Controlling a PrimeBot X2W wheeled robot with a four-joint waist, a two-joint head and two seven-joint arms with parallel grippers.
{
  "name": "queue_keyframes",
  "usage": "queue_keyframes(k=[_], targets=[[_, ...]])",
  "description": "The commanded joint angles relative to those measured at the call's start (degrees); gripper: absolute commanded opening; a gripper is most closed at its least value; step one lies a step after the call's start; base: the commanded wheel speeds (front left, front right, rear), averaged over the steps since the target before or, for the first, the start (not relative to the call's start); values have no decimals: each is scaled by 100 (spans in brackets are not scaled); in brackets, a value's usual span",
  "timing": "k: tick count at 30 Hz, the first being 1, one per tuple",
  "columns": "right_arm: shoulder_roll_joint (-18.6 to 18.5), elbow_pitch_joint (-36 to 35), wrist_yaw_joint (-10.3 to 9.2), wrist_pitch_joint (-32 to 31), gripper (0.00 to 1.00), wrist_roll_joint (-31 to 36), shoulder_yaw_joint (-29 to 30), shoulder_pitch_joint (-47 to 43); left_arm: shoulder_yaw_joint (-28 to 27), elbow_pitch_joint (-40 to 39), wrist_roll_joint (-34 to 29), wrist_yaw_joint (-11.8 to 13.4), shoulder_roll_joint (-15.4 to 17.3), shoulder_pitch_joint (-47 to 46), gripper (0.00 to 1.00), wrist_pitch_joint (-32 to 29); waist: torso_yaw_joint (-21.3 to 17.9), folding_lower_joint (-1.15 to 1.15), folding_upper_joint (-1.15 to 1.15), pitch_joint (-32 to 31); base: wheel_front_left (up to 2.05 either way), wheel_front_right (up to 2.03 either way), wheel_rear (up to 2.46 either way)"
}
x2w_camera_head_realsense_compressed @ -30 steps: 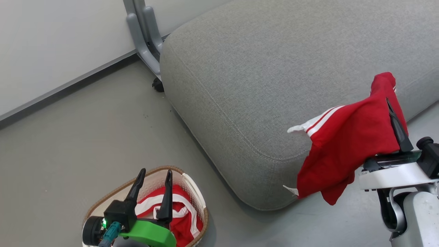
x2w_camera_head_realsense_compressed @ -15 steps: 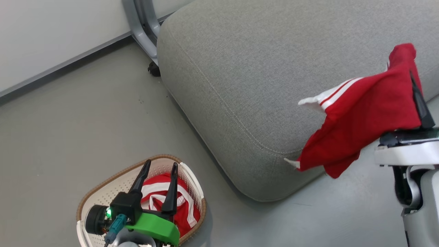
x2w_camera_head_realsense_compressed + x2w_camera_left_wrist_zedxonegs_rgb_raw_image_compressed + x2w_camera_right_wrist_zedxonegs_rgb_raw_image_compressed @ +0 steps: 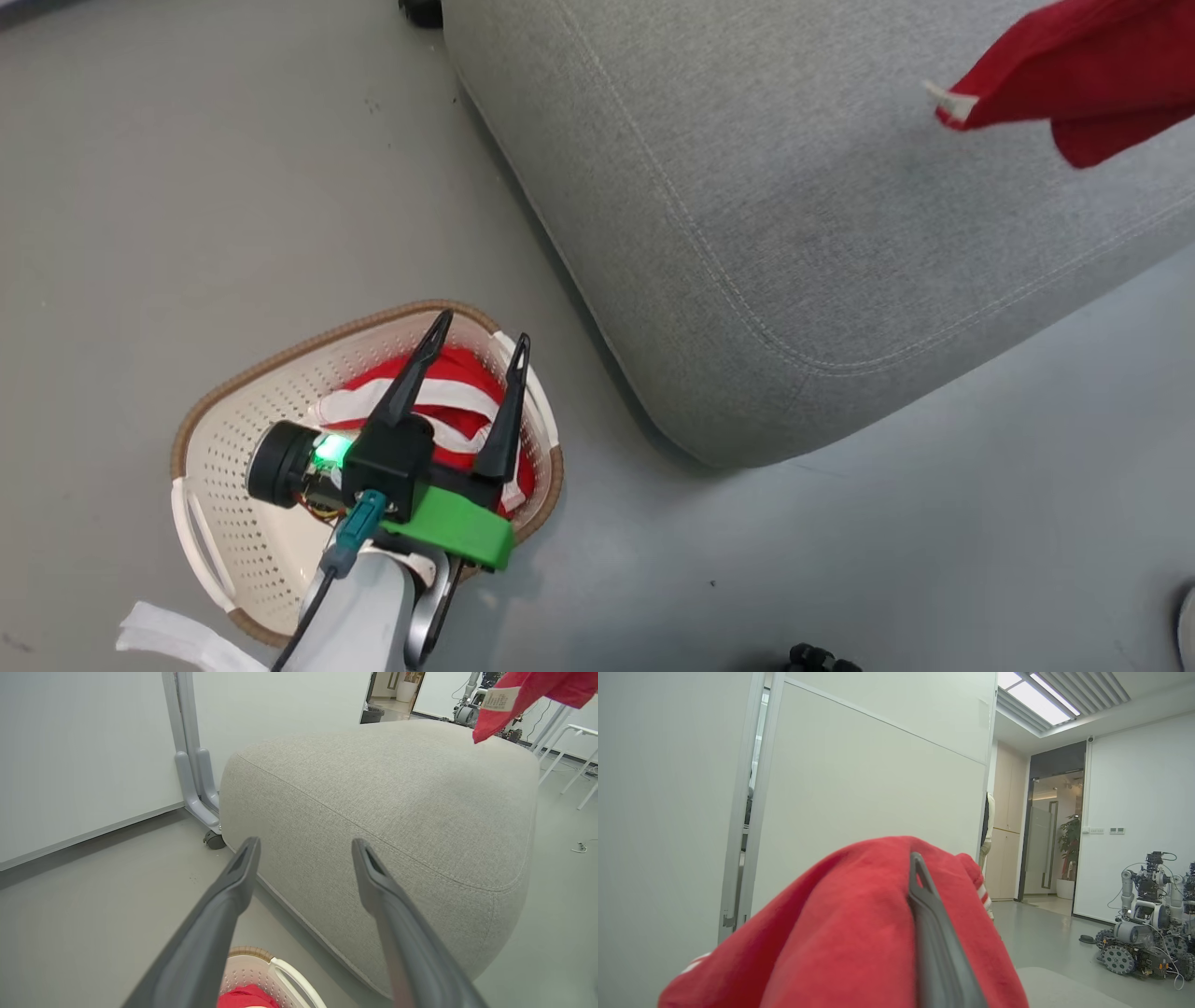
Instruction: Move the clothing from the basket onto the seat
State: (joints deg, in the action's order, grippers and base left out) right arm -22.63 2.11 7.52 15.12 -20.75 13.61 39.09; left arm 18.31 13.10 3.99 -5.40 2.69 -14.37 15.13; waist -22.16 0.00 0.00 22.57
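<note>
On the grey floor [image 3: 187, 187], the seat [image 3: 840, 233] is standing just beside the basket [image 3: 233, 448], which is holding one red garment [image 3: 448, 373]. Over the seat, the right hand [image 3: 915, 868] is gripping a second garment [image 3: 1092, 56] aloft, while the left hand [image 3: 483, 329] is hovering above the basket, fingers spread wide.

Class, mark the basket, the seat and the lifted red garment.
basket [image 3: 229, 425]: head view, perforated left wall.
seat [image 3: 840, 205]: head view, bare top fabric.
lifted red garment [image 3: 1092, 70]: head view, middle of hanging cloth.
</note>
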Motion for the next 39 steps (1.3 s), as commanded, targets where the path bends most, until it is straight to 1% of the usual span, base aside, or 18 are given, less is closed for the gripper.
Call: queue_keyframes(k=[1, 4, 7, 8, 11, 17, 22, 26, 29, 32, 34, 35, 36, 37, 38, 39], targets=[[-85, 102, -6, 4, 0, -53, 31, 239, -33, -33, -31, -15, 37, -191, 100, 3, 466, 0, 0, 775, 0, 0, 0], [-303, 411, -7, 5, 0, -246, 143, 734, -26, -94, -99, -26, 34, -351, 100, 2, 646, 0, 0, 1086, 0, 0, 0], [-449, 808, -6, 4, 0, -434, 148, 1045, 10, -120, -163, -43, 34, -462, 100, 3, 840, 0, 0, 1293, 0, 0, 0], [-551, 971, -6, 4, 0, -512, 173, 1147, 50, -152, -176, -42, 34, -517, 100, 2, 934, 0, 0, 1372, 0, 0, 0], [-833, 1361, -7, 6, 0, -461, 129, 1330, 108, -244, -116, 10, 33, -592, 100, 2, 1156, 0, 0, 1547, 0, 0, 0], [-1051, 2081, -6, 5, 0, -360, 135, 1571, 256, -335, -33, 94, 31, -675, 100, 2, 1520, 0, 0, 1825, 0, 0, 0], [-998, 2752, -6, 5, 0, -309, -12, 1587, 358, -357, 77, 184, 32, -699, 100, 2, 1697, 0, 0, 1957, 0, 0, 0], [-938, 3268, -6, 5, 0, -535, -181, 1744, 417, -373, 213, 267, 30, -668, 100, 3, 1742, 0, 0, 2015, 0, 0, 0], [-856, 3514, -6, 4, 0, -623, -495, 1747, 472, -326, 216, 290, 33, -641, 100, 2, 1749, 0, 0, 2035, 0, 0, 0], [-924, 3827, -7, 5, 0, -631, -895, 1684, 495, -281, 229, 291, 32, -649, 100, 3, 1746, 0, 0, 2008, 0, 0, 0], [-912, 4041, -7, 5, 0, -755, -1114, 1670, 476, -260, 242, 289, 32, -673, 100, 3, 1727, 0, 0, 1955, 0, 0, 0], [-916, 4163, -7, 4, 26, -824, -1223, 1653, 468, -245, 243, 295, 33, -676, 100, 3, 1715, 0, 0, 1919, 0, 0, 0], [-937, 4221, -7, 5, 60, -856, -1309, 1636, 463, -241, 246, 299, 33, -672, 100, 3, 1702, 0, 0, 1886, 0, 0, 0], [-937, 4279, -7, 4, 100, -955, -1426, 1624, 460, -234, 244, 294, 32, -666, 100, 3, 1687, 0, 0, 1843, 0, 0, 0], [-915, 4382, -7, 4, 100, -1083, -1514, 1601, 455, -221, 240, 286, 33, -657, 100, 3, 1674, 0, 0, 1798, 0, 0, 0], [-969, 4415, -6, 4, 100, -1162, -1601, 1618, 447, -205, 223, 274, 34, -640, 100, 2, 1657, 0, 0, 1744, 0, 0, 0]])
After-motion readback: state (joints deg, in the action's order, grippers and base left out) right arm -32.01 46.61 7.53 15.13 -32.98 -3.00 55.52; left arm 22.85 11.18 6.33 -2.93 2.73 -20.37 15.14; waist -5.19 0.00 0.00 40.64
